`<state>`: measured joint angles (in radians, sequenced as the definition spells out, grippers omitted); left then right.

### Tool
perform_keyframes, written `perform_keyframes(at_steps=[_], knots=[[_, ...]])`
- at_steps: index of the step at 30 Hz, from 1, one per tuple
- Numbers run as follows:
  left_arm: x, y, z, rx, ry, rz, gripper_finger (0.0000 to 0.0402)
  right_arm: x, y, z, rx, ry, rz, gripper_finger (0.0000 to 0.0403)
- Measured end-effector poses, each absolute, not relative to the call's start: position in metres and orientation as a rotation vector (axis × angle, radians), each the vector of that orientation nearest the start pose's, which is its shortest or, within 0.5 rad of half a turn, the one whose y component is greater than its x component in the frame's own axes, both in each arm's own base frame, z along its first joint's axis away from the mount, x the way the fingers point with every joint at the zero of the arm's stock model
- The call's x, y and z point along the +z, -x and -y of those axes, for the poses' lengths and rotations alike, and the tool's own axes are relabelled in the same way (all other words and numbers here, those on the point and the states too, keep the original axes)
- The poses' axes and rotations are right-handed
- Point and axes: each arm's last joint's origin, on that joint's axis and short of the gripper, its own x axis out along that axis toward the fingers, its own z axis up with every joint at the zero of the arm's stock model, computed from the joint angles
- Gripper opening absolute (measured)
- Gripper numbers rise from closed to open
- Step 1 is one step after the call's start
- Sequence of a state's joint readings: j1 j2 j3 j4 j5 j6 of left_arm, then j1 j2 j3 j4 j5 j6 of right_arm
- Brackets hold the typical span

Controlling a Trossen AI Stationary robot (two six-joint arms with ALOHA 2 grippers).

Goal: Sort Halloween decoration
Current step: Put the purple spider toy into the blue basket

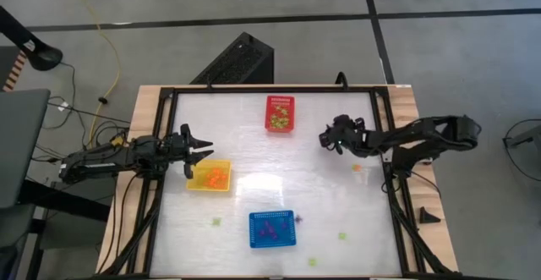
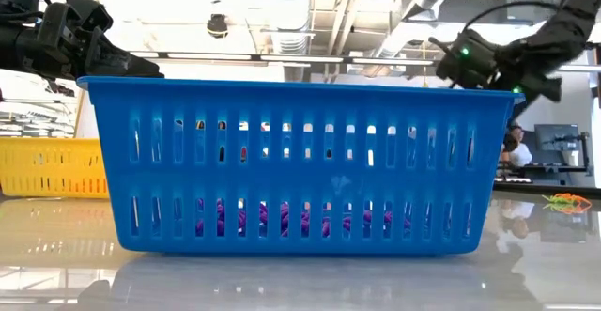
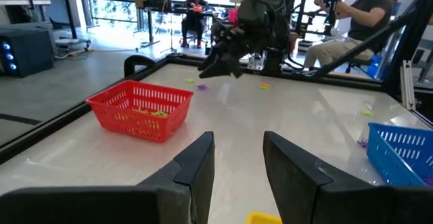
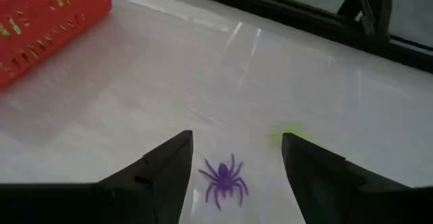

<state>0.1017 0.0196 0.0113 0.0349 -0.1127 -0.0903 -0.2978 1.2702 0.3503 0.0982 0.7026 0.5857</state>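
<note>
Sorting is partly done: orange trinkets [image 1: 216, 178] are lying in the yellow basket [image 1: 209, 187], purple in the blue basket [image 1: 272, 243], green in the red basket [image 1: 280, 128]. Strays are waiting on the glossy white desk [image 1: 254, 145], including a purple spider [image 4: 223, 178]. Right hand [image 4: 233, 166] is hovering open above it; left hand [image 1: 205, 154] is open, empty, over the yellow basket. People are sitting in the workshop behind.

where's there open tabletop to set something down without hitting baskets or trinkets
Widest bare patch: between the red basket, yellow basket and blue basket. The far left corner is bare too. Crowded: beside the blue basket, where green trinkets lie scattered, and under the right gripper, above a purple spider.
</note>
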Motion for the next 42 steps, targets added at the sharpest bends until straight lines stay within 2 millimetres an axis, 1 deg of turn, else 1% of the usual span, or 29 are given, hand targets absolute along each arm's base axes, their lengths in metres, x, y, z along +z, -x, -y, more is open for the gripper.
perform_keyframes(at_steps=[3,7,9,12,15,18,22,29,32,35,39,42], knots=[[0.169,-0.097,-0.013,0.214,0.090,0.037,0.0116,0.117,-0.186,0.076,-1.152,-0.333,-0.501,0.0260],[0.169,-0.097,-0.013,0.214,0.090,0.037,0.0116,0.094,-0.186,0.078,-1.206,-0.344,-0.563,0.0260],[0.169,-0.097,-0.013,0.214,0.090,0.037,0.0116,0.085,-0.189,0.080,-1.236,-0.344,-0.559,0.0260],[0.169,-0.097,-0.013,0.214,0.090,0.037,0.0116,0.069,-0.195,0.078,-1.224,-0.336,-0.556,0.0260],[0.169,-0.097,-0.013,0.214,0.090,0.037,0.0116,0.056,-0.199,0.074,-1.265,-0.342,-0.509,0.0257],[0.169,-0.097,-0.013,0.214,0.090,0.037,0.0116,0.051,-0.200,0.069,-1.286,-0.352,-0.486,0.0240],[0.169,-0.097,-0.013,0.214,0.090,0.037,0.0116,0.059,-0.201,0.066,-1.233,-0.376,-0.492,0.0189],[0.169,-0.097,-0.013,0.213,0.090,0.037,0.0116,0.079,-0.204,0.062,-1.133,-0.404,-0.461,0.0062],[0.169,-0.097,-0.013,0.214,0.090,0.037,0.0116,0.091,-0.206,0.058,-1.037,-0.438,-0.449,0.0021],[0.169,-0.097,-0.013,0.214,0.090,0.037,0.0116,0.107,-0.209,0.052,-0.936,-0.428,-0.410,0.0019],[0.169,-0.097,-0.013,0.214,0.090,0.037,0.0116,0.128,-0.211,0.040,-0.832,-0.409,-0.338,0.0032],[0.169,-0.097,-0.013,0.213,0.090,0.037,0.0116,0.142,-0.213,0.027,-0.651,-0.400,-0.322,0.0031]])
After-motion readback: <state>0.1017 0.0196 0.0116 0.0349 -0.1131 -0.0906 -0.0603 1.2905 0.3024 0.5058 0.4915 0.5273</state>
